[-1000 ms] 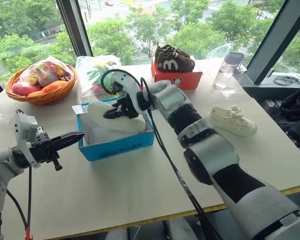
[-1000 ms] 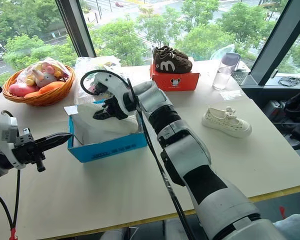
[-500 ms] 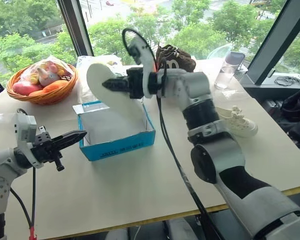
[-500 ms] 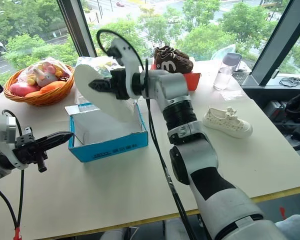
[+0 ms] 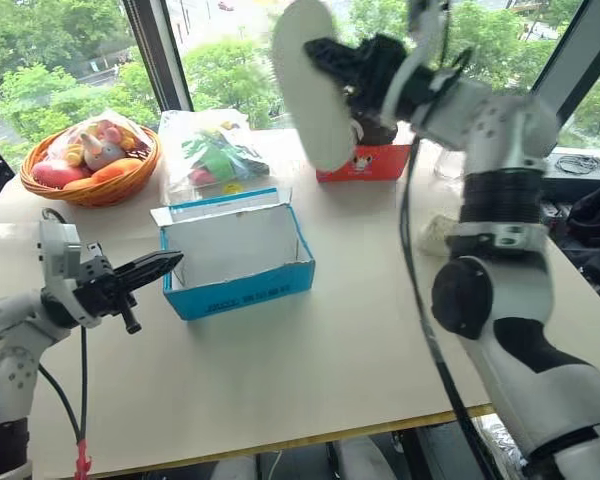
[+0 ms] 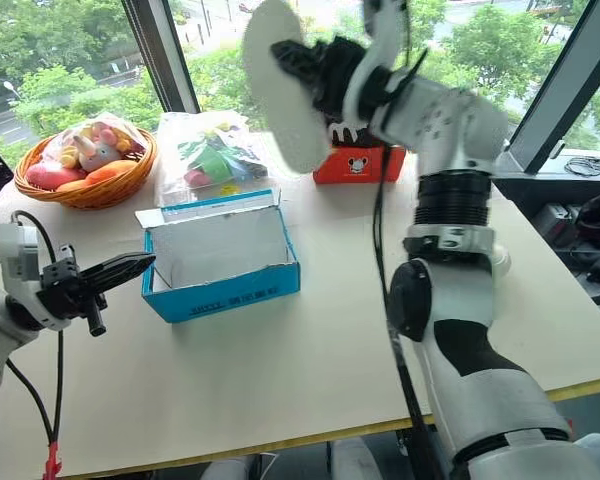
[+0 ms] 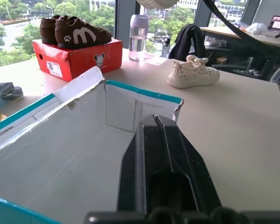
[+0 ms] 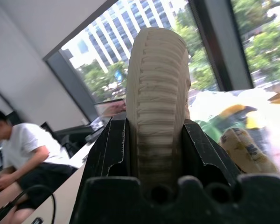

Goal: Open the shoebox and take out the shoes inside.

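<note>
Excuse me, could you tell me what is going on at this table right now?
A two-armed humanoid robot is emptying a bright blue cardboard shoebox that stands open on the table. Its right hand is clamped on a small cream-white child's sneaker and holds it high above the table, sole towards the camera. The matching sneaker lies on the table beside the box. The left hand, shut, hovers just beside the box, whose white interior looks empty.
</note>
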Tool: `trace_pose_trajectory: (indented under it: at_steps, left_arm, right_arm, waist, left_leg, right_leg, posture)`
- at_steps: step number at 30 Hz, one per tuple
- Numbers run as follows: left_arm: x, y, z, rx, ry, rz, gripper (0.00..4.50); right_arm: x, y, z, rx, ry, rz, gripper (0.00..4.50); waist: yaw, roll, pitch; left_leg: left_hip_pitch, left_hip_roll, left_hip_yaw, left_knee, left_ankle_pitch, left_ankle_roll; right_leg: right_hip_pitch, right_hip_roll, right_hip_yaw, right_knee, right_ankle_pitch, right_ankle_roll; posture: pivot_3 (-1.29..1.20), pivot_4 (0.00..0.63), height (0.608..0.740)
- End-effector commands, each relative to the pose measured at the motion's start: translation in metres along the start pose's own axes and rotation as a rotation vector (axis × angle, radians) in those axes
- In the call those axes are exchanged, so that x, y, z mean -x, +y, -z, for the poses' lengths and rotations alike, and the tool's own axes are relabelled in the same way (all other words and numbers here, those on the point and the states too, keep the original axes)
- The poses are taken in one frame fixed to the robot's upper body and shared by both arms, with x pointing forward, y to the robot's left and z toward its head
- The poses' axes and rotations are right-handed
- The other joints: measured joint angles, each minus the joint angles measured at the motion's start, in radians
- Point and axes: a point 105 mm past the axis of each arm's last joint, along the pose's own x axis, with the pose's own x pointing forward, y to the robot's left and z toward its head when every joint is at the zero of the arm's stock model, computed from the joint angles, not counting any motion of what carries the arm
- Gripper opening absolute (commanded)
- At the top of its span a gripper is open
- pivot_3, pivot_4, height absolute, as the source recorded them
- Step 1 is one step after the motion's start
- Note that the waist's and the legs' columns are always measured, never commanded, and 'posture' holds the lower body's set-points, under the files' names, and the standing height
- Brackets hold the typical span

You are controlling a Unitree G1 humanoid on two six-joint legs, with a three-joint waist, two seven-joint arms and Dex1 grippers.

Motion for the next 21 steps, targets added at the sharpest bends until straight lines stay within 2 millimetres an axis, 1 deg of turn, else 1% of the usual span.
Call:
trace_pose_trajectory:
  at_steps: [1,3,5,7,9,11,13,15,21]
  left_arm:
    - [-0.005,-0.005,-0.011,-0.044,-0.030,0.023,0.00]
    - [-0.007,-0.007,-0.011,-0.041,-0.032,0.035,0.00]
    - [-0.010,-0.011,-0.013,-0.038,-0.032,0.059,0.00]
    - [-0.012,-0.014,-0.014,-0.036,-0.031,0.079,0.00]
    - [-0.013,-0.016,-0.015,-0.035,-0.032,0.091,0.00]
    - [-0.015,-0.017,-0.015,-0.032,-0.029,0.104,0.00]
    - [-0.019,-0.018,-0.016,-0.028,-0.029,0.122,0.00]
    - [-0.022,-0.019,-0.016,-0.025,-0.030,0.132,0.00]
    - [-0.029,-0.020,-0.015,-0.016,-0.029,0.160,0.00]
  right_arm:
    - [0.042,-0.019,-0.013,0.149,-0.001,0.146,1.37]
    - [0.068,-0.033,-0.005,0.215,0.052,0.246,1.37]
    - [0.096,-0.046,0.011,0.288,0.143,0.360,1.37]
    - [0.115,-0.048,0.024,0.322,0.206,0.419,1.37]
    - [0.128,-0.049,0.033,0.373,0.263,0.461,1.37]
    - [0.146,-0.056,0.045,0.443,0.357,0.551,1.37]
    - [0.164,-0.063,0.058,0.526,0.472,0.643,1.37]
    - [0.175,-0.068,0.067,0.580,0.549,0.702,1.37]
    - [0.186,-0.075,0.094,0.667,0.651,0.795,1.37]
  waist:
    - [0.002,0.000,0.000]
    - [0.005,0.000,0.000]
    - [0.009,0.000,0.000]
    - [0.006,0.001,0.000]
    - [-0.001,0.001,0.000]
    - [-0.003,0.001,0.001]
    - [0.002,0.001,0.001]
    - [0.004,0.001,0.001]
    - [0.002,0.001,0.001]
  left_leg:
    - [0.000,0.000,0.000,0.000,0.000,0.000]
    - [-0.001,-0.001,0.000,0.001,0.000,0.000]
    - [-0.001,-0.001,0.000,0.001,0.000,0.000]
    - [-0.001,-0.001,0.001,0.001,0.000,0.000]
    - [-0.001,0.000,0.002,0.001,0.000,0.001]
    - [0.001,0.000,0.005,0.001,0.000,0.001]
    - [0.002,0.000,0.007,0.001,0.000,0.001]
    - [0.003,0.000,0.008,0.001,0.000,0.001]
    - [0.003,0.000,0.012,0.004,0.000,0.001]
  right_leg:
    - [0.000,0.000,0.000,0.000,0.000,0.000]
    - [0.000,-0.001,0.000,0.000,0.000,0.000]
    - [0.000,-0.001,0.000,-0.001,0.000,0.000]
    - [0.000,-0.001,0.001,-0.001,0.000,0.000]
    - [0.000,0.000,0.002,-0.001,-0.001,0.002]
    - [0.000,0.000,0.005,0.000,-0.004,0.007]
    - [0.000,0.001,0.007,0.001,-0.005,0.008]
    - [0.001,0.001,0.007,0.000,-0.005,0.008]
    - [0.002,0.001,0.011,-0.001,-0.004,0.010]
  posture:
    - [0.00,0.150,0.740]
    - [0.00,0.150,0.740]
    - [0.00,0.150,0.740]
    - [0.00,0.150,0.740]
    - [0.00,0.150,0.740]
    - [0.00,0.150,0.740]
    - [0.00,0.150,0.740]
    - [0.00,0.150,0.740]
    - [0.00,0.150,0.740]
